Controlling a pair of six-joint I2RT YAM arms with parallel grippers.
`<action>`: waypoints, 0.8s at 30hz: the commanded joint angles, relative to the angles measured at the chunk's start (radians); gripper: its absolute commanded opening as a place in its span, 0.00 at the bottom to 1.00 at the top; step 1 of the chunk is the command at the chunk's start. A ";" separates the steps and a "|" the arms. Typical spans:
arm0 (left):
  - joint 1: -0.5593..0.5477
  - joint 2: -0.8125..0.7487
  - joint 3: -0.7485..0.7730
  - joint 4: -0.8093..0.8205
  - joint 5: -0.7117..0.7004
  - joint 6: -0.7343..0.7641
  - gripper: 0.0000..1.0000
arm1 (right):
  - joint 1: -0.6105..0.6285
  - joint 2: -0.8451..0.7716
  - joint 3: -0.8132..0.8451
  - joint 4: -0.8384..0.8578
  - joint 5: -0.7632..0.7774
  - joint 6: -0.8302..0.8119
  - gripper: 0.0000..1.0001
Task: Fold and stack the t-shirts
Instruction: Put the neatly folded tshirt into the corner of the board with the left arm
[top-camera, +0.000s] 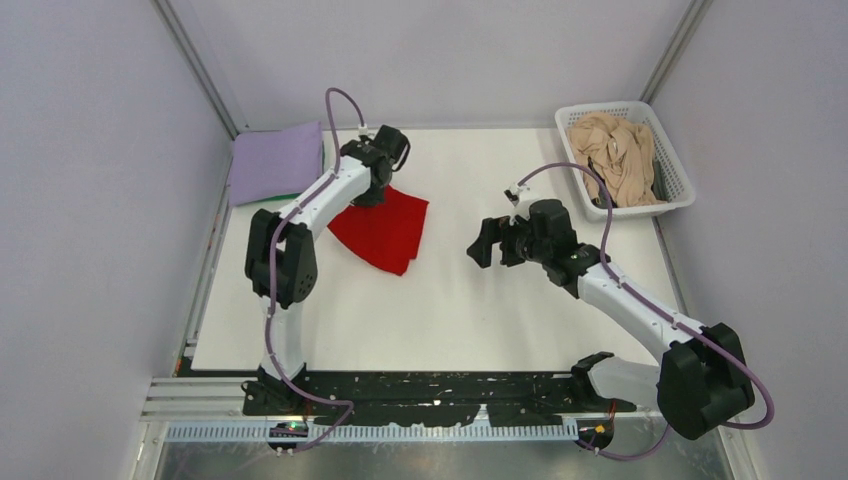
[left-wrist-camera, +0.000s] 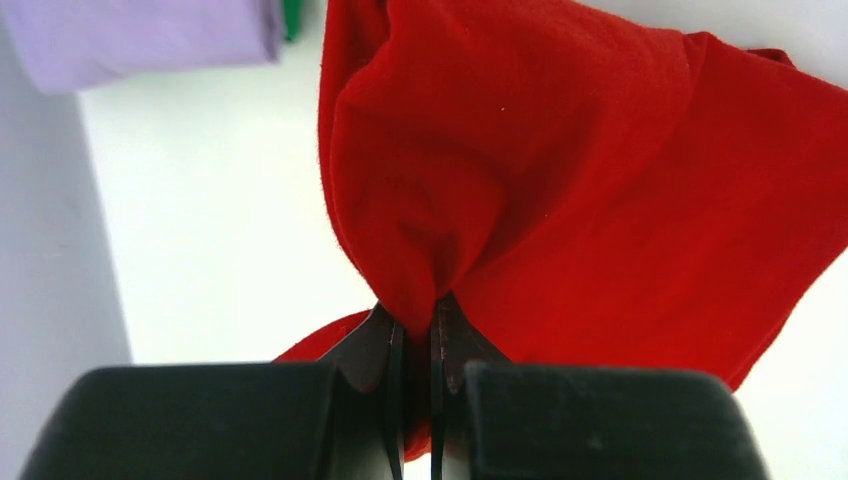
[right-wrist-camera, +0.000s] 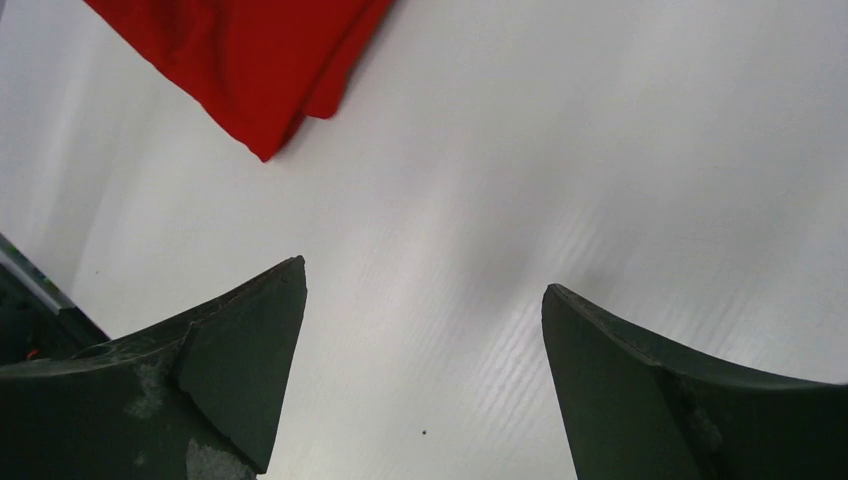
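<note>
The red t-shirt (top-camera: 385, 230) is folded and partly lifted at the table's left middle. My left gripper (top-camera: 372, 196) is shut on its upper left edge, and in the left wrist view the cloth (left-wrist-camera: 560, 170) bunches between the jaws of that gripper (left-wrist-camera: 418, 312). The lavender t-shirt (top-camera: 276, 161) lies folded at the far left corner, with a sliver of the green one (top-camera: 272, 203) under it; both show in the left wrist view, lavender (left-wrist-camera: 140, 35) and green (left-wrist-camera: 292, 15). The beige t-shirt (top-camera: 615, 158) lies crumpled in the basket. My right gripper (top-camera: 487, 243) is open and empty over bare table (right-wrist-camera: 425, 300), with a corner of the red shirt (right-wrist-camera: 250, 60) beyond it.
The white lattice basket (top-camera: 681, 172) stands at the far right corner. Grey walls enclose the table on the left, back and right. The arms' bases and a black rail (top-camera: 430, 385) run along the near edge.
</note>
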 joint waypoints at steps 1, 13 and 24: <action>0.072 0.047 0.147 0.011 -0.129 0.157 0.00 | -0.025 -0.015 0.010 -0.009 0.095 -0.031 0.95; 0.184 0.169 0.396 0.179 -0.223 0.487 0.00 | -0.031 0.032 0.044 -0.036 0.215 -0.066 0.95; 0.208 0.123 0.487 0.268 -0.142 0.557 0.00 | -0.035 0.052 0.066 -0.017 0.277 -0.067 0.95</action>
